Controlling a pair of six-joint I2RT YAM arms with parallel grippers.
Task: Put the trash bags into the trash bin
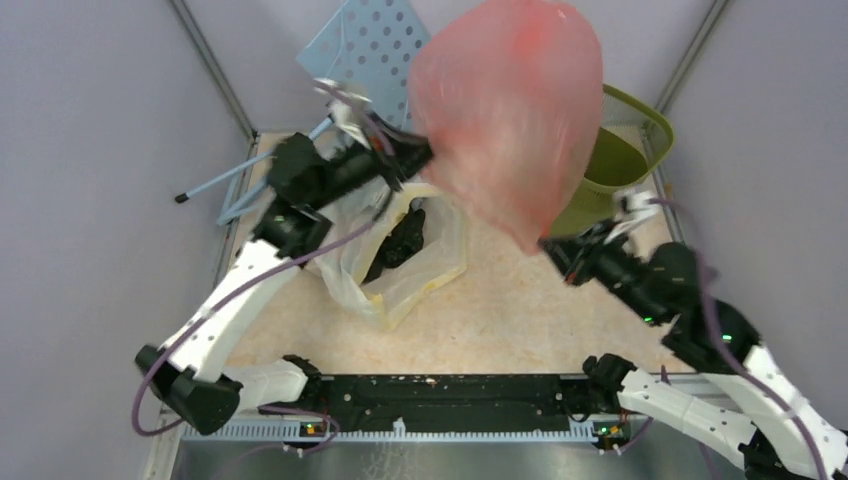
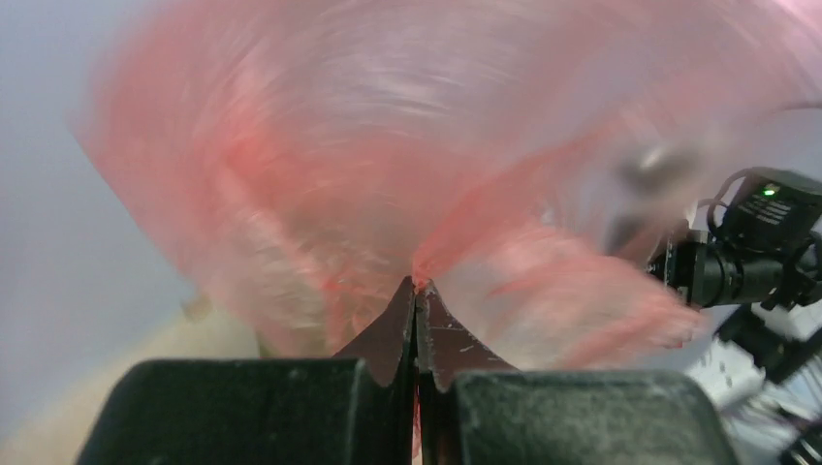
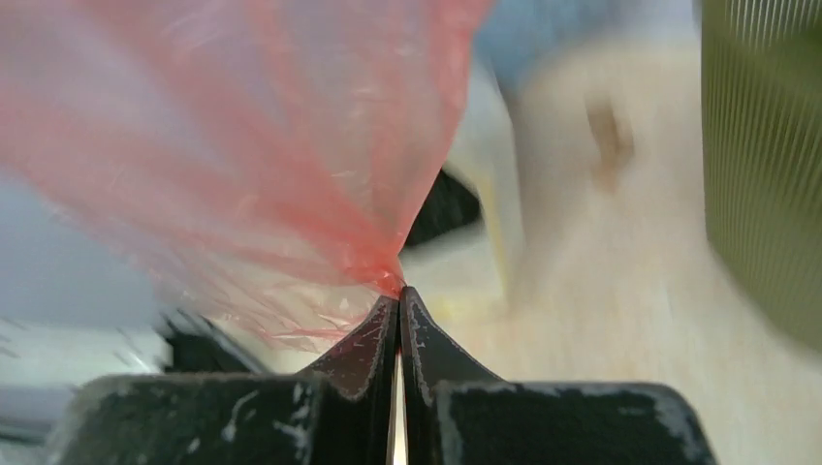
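A: Whereabouts of the red-pink trash bag (image 1: 505,110)?
B: Held aloft over the bench (image 1: 520,310), ballooned and blurred, overlapping the olive-green trash bin (image 1: 618,165) rim.
A: Left gripper (image 2: 417,291)?
B: Clenched on a pinch of pink film.
A: Right gripper (image 3: 397,295)?
B: Clamped likewise on the bag's lower corner.

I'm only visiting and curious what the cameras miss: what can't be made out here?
Top view: the thin translucent red-pink plastic bag, motion-blurred, hides much of the opening of the olive-green mesh wastebasket.
Same view: the dark contents of the clear, yellow-rimmed bag are unidentifiable.
Left wrist view: the pink bag, pinched in the left tool, blocks nearly everything behind.
Right wrist view: past the right tool, the blurred wastebasket is cut off by the right edge.
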